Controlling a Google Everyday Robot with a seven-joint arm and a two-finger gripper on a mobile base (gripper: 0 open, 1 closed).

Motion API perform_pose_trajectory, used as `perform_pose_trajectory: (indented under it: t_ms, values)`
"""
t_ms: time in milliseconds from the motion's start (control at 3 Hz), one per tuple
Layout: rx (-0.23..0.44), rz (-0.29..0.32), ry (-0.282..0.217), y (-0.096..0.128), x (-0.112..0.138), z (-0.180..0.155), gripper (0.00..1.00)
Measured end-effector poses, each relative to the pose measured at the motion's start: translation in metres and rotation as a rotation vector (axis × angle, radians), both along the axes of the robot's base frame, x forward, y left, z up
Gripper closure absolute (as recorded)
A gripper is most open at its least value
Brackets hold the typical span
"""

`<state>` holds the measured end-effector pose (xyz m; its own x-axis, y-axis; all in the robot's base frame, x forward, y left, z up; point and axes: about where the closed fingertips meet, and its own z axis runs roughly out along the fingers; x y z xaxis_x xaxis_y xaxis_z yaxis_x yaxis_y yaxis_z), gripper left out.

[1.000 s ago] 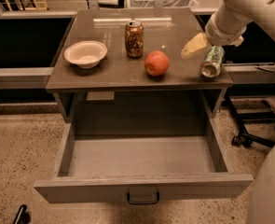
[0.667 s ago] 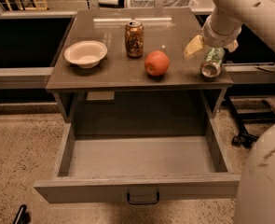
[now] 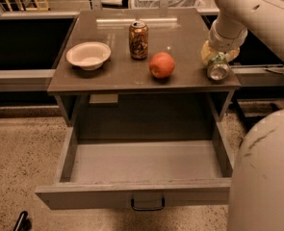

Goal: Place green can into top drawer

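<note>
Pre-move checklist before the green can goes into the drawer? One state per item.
1. top drawer pulled out: ok, it is open below the tabletop.
2. Drawer floor free for a drop: ok, nothing shows inside.
3. gripper at the green can: ok, it is down on the can at the right front edge of the tabletop.
4. Grip secure: cannot tell.
5. Can lifted off the tabletop: not ok, it appears to lie on its side there, silver end toward the camera.
6. Right target: ok, the brown can and the orange fruit stand apart to the left.
</note>
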<state>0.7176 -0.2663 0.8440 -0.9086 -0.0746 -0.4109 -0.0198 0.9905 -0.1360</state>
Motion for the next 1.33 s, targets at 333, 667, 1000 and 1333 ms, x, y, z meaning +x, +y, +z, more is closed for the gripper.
perform_pose_trajectory:
  t_ms: [333,667,1000,1333]
  values:
    - [0.025,0.019,0.011,0.0,0.002,-0.007,0.87]
    - [0.07,0.13,0.022,0.013,0.003,-0.011,0.96]
    - [0.124,0.262,-0.021,0.023,0.001,-0.001,1.0]
    - [0.177,0.415,-0.143,0.033,-0.017,0.034,1.0]
